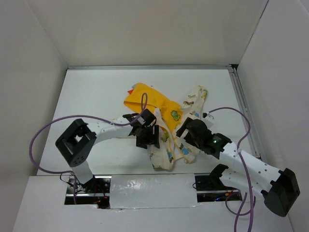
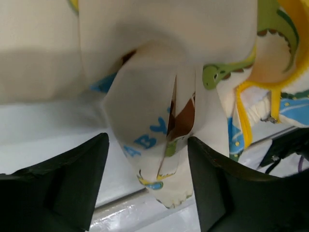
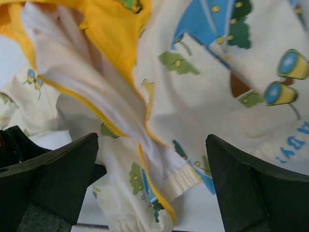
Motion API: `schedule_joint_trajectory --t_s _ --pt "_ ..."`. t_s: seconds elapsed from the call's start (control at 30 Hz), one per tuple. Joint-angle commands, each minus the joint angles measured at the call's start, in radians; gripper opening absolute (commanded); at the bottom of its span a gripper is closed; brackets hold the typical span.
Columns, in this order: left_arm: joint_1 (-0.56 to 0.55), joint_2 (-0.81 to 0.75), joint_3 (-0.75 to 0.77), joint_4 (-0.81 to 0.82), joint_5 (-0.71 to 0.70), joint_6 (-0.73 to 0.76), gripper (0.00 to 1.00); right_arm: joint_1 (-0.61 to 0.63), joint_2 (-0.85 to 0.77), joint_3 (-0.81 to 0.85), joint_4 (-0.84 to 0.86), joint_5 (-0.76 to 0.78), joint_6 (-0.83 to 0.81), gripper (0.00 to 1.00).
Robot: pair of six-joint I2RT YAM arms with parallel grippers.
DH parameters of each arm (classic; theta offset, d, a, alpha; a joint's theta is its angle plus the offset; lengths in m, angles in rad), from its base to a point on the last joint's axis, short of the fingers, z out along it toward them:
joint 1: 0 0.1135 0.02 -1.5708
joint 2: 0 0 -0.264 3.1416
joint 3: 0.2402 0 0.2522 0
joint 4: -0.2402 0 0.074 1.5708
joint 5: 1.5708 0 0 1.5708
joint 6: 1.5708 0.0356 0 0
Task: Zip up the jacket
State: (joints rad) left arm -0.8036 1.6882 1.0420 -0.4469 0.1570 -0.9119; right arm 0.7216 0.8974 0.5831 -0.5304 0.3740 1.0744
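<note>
The jacket [image 1: 166, 147] lies bunched on the table [image 1: 96, 92], a little right of the middle and nearer the front edge than the back. Its hood [image 1: 142, 96] points to the far left and one sleeve [image 1: 195, 96] to the far right, while the rest trails toward the arm bases. The left tool [image 1: 146, 137] sits at the jacket's left side and the right tool [image 1: 187, 131] at its right — the garment lies between them. In the left wrist view, a fold of the jacket hangs between the fingers [image 2: 63, 183]. In the right wrist view, the zipper edge [image 3: 145, 159] runs down between the spread fingers [image 3: 53, 179] — the cloth lies beyond them.
</note>
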Motion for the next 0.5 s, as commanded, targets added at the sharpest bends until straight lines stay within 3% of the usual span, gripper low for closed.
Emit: schedule_joint_trajectory --t_s 0.0,0.07,0.13,0.2,0.4,0.47 --pt "0.021 0.082 0.068 0.014 -0.007 0.038 0.77 -0.040 -0.047 -0.017 -0.043 0.048 0.019 1.00" --pt "0.059 0.151 0.110 0.005 -0.014 0.045 0.63 -0.054 -0.063 -0.032 -0.020 0.025 -0.014 1.00" --pt "0.127 0.195 0.163 -0.004 -0.011 0.065 0.30 -0.070 -0.078 -0.045 0.021 -0.001 -0.068 1.00" --pt "0.203 0.261 0.246 -0.076 -0.042 0.068 0.10 -0.074 -0.081 -0.045 0.049 -0.023 -0.109 1.00" --pt "0.346 0.297 0.369 -0.064 -0.039 0.185 0.10 -0.048 -0.040 -0.042 0.112 -0.050 -0.211 1.00" --pt "0.357 0.254 0.353 -0.058 -0.043 0.197 0.20 -0.025 -0.015 -0.026 0.118 -0.044 -0.225 1.00"
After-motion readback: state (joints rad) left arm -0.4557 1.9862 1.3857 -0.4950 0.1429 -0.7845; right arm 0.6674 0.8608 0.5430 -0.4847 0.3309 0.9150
